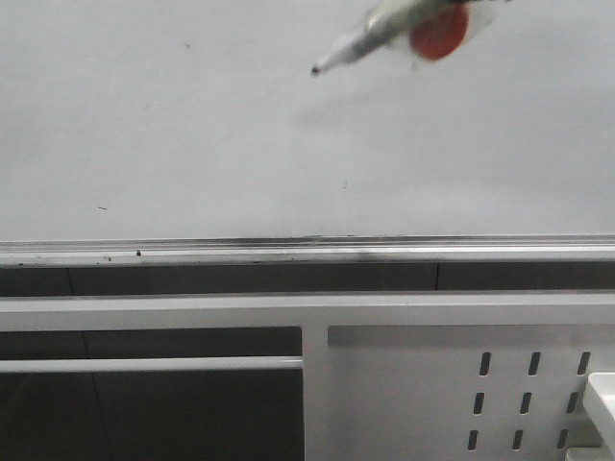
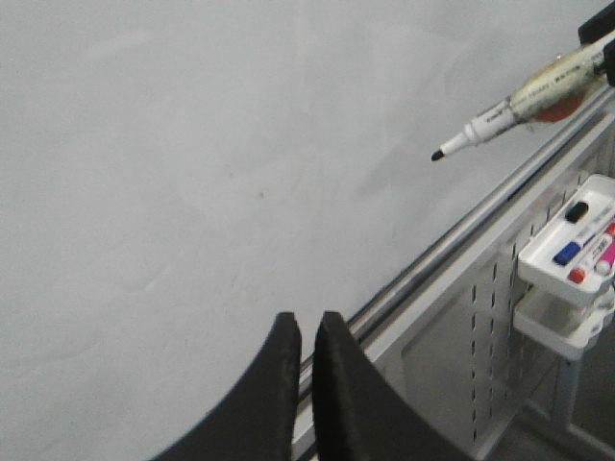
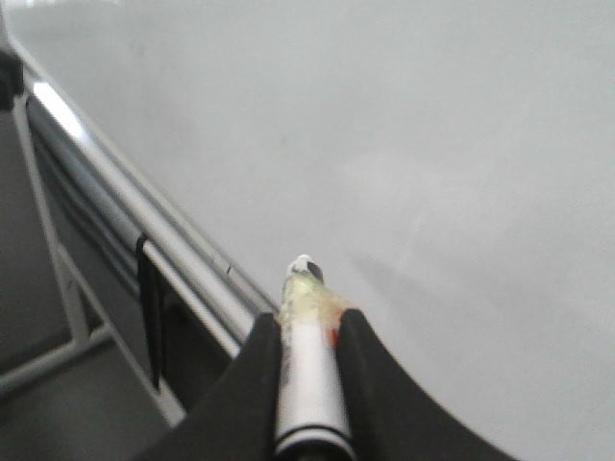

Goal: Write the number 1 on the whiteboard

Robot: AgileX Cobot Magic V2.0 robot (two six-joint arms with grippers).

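We cannot find any long dark stroke on the big, flat, shiny white-grey whiteboard (image 1: 192, 125), only a few tiny specks. In the front view the right arm is cut off by the top edge, so we see just the thin silver-white marker pen (image 1: 370, 36) with its dark tip and a blurry red patch on its body. Whether the tip touches the board is hard to tell; in the left wrist view it looks just off it.

The right gripper (image 3: 309, 331) has its two black jaws closed tight on the marker pen (image 3: 309, 375), which sticks out past the jaws and points at the board. The silver metal ledge (image 3: 144, 221) runs off to one side of those jaws.

The left gripper (image 2: 306, 331) has its jaws nearly together with only a thin gap, and nothing is between them. These jaws point at the board, just above the ledge (image 2: 461, 230). The pen (image 2: 519, 101) is well apart from them. A small white tray of coloured markers (image 2: 572, 259) hangs on the white metal panel with slots (image 2: 461, 327) below the ledge.
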